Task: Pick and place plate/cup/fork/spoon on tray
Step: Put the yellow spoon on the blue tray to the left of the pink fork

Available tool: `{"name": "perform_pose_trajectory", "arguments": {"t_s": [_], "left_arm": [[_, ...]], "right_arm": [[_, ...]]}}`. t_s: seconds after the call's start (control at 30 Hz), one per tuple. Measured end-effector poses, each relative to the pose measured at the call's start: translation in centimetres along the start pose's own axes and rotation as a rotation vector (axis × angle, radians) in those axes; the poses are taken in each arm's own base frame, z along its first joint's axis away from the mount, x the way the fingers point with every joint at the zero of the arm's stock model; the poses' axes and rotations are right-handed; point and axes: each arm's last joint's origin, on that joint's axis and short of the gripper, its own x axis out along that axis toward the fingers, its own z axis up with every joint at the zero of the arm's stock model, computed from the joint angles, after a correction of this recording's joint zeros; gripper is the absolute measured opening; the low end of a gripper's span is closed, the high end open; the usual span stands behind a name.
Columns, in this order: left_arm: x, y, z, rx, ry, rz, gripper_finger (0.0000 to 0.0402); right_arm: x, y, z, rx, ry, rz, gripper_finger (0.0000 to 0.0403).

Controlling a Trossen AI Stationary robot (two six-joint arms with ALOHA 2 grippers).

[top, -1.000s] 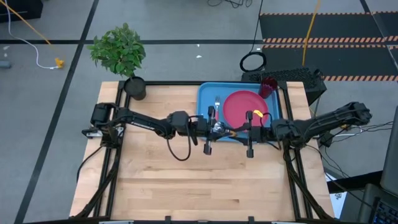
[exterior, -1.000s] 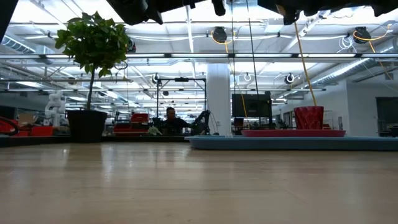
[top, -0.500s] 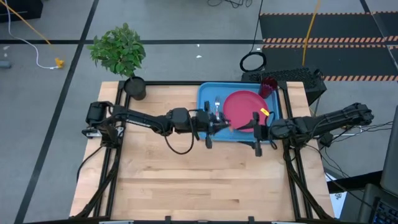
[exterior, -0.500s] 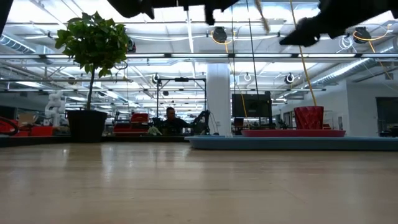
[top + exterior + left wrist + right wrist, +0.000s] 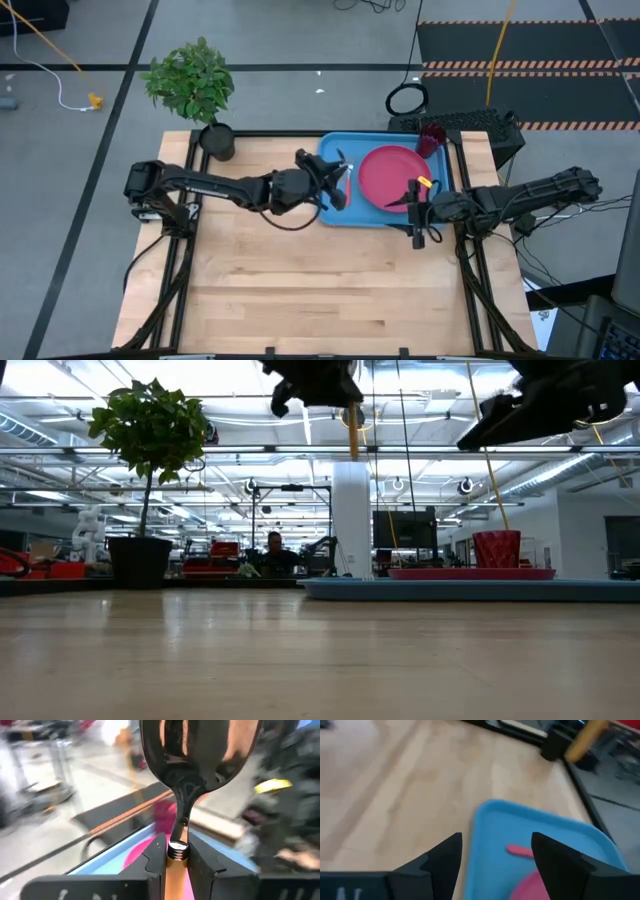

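Could drop the spoon [image 5: 186, 795] short of the tray [image 5: 328, 160] or knock the fork [image 5: 520, 851] lying there, since only the orange handle is pinched and the bowl sticks far out. Left gripper [image 5: 176, 851] over the tray's left edge, jaws narrow, clamped on the spoon's handle. Right gripper [image 5: 496, 851] just beside the tray's near right corner, jaws wide, holding nothing. Plate [image 5: 392, 172] on the tray, cup [image 5: 431, 138] at its far right corner.
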Motion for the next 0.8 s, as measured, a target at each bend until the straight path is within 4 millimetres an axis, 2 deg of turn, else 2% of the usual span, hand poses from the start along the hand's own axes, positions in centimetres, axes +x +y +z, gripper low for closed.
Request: {"name": "perform_pose_trajectory", "arguments": {"t_s": [0.2,0.33,0.4,0.53,0.8], "left_arm": [[0.3,0.3,3.2,-0.084,0.101,0.152,0.0052],[0.9,1.0,3.3,-0.141,0.129,0.206,0.0052],[1.1,1.3,3.1,-0.162,0.140,0.222,0.0052],[2.3,1.5,1.2,-0.187,0.199,0.263,0.0052],[4.1,2.3,-1.8,-0.278,0.295,0.319,0.0052]], "right_arm": [[0.0,0.3,0.1,-0.063,-0.026,0.110,0.0220],[0.0,0.3,0.2,-0.101,-0.036,0.108,0.0217],[0.0,0.3,0.3,-0.124,-0.047,0.106,0.0216],[0.0,0.3,0.4,-0.165,-0.068,0.099,0.0216],[0.4,0.2,1.9,-0.145,-0.205,0.086,0.0216]]}}
